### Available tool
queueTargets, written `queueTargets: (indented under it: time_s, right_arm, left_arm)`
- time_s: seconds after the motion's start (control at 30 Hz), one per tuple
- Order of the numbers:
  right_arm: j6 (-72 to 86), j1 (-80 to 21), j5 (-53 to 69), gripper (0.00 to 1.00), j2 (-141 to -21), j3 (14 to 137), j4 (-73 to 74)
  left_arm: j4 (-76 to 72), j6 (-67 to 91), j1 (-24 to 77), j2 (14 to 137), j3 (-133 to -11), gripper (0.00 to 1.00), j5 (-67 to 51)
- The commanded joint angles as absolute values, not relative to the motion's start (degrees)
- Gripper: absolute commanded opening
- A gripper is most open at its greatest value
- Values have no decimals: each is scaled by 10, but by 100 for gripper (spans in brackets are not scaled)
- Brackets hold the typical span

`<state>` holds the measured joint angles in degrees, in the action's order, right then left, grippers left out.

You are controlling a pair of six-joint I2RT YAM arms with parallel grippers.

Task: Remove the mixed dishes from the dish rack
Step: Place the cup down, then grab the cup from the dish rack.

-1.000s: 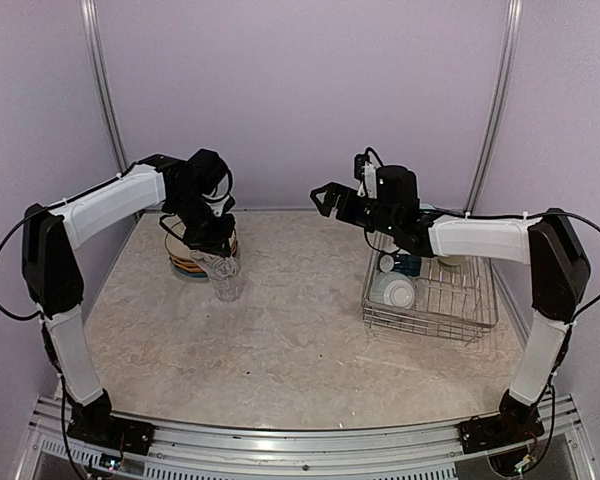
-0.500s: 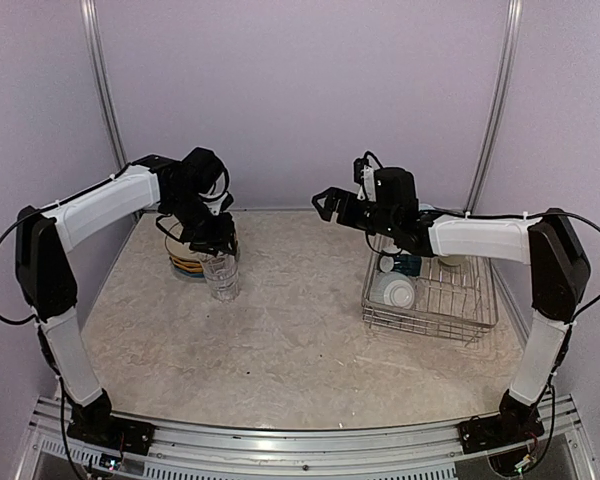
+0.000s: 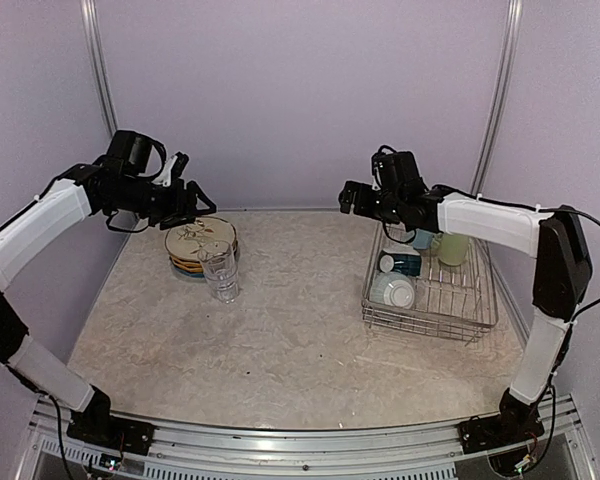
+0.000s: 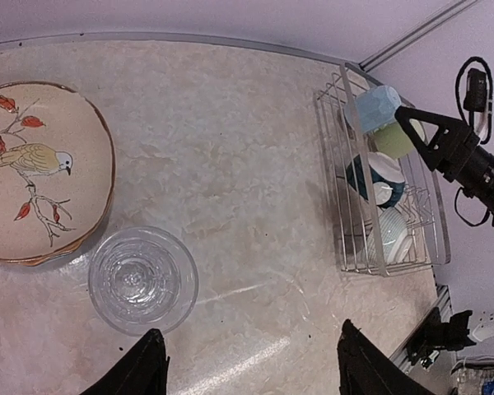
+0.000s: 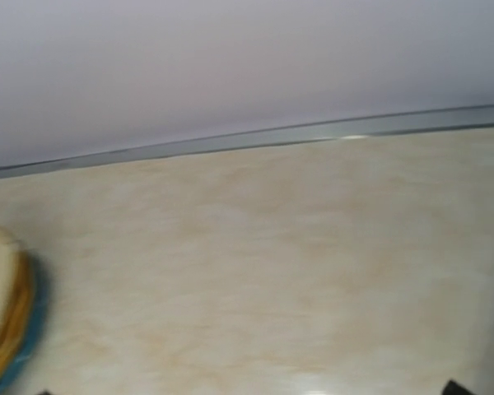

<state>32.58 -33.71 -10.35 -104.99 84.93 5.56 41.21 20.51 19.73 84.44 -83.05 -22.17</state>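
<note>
The clear glass tumbler (image 3: 221, 275) stands upright on the table beside the stack of plates (image 3: 200, 243), whose top plate bears a bird. My left gripper (image 3: 185, 196) hangs open above and behind them, holding nothing. In the left wrist view the tumbler (image 4: 142, 280) sits just ahead of the left finger, and the gripper (image 4: 251, 370) is spread wide. The dish rack (image 3: 430, 325) holds a light blue mug (image 3: 423, 238), a pale green mug (image 3: 453, 248) and teal-and-white bowls (image 3: 397, 290). My right gripper (image 3: 348, 197) is open in the air, left of the rack's far left corner.
The right wrist view shows bare marble table, the back wall's edge and the plate stack (image 5: 4, 329) at the far left. In the left wrist view the rack (image 4: 329, 164) lies at the right, with the right gripper (image 4: 432, 140) beyond it. Purple walls close the back and sides.
My left gripper opened and let go of the tumbler, then rose and swung back to the left. My right gripper shifted right, towards the rack.
</note>
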Motion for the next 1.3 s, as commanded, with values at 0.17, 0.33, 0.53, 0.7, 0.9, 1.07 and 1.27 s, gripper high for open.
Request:
queueTargets:
  time_s: [0.17, 0.33, 0.53, 0.7, 0.9, 1.07, 1.27]
  right_arm:
    - [319, -276, -213, 100, -1045, 890, 229]
    - [313, -232, -218, 100, -1057, 903, 240]
    - [307, -192, -239, 100, -1106, 965, 283]
    - [322, -172, -263, 100, -1164, 1031, 328]
    - [362, -164, -305, 100, -1232, 1095, 378]
    - [397, -159, -327, 100, -1259, 1109, 388]
    - [405, -149, -319, 100, -1286, 1122, 377]
  left_arm:
    - [342, 239, 162, 831, -807, 68, -312]
    - [338, 243, 152, 840, -806, 68, -325]
    - [337, 245, 140, 849, -805, 68, -332]
    - [336, 245, 133, 855, -804, 68, -334]
    - [338, 245, 128, 864, -805, 70, -337]
    - [336, 247, 121, 866, -805, 72, -345]
    - [334, 250, 114, 862, -805, 78, -359]
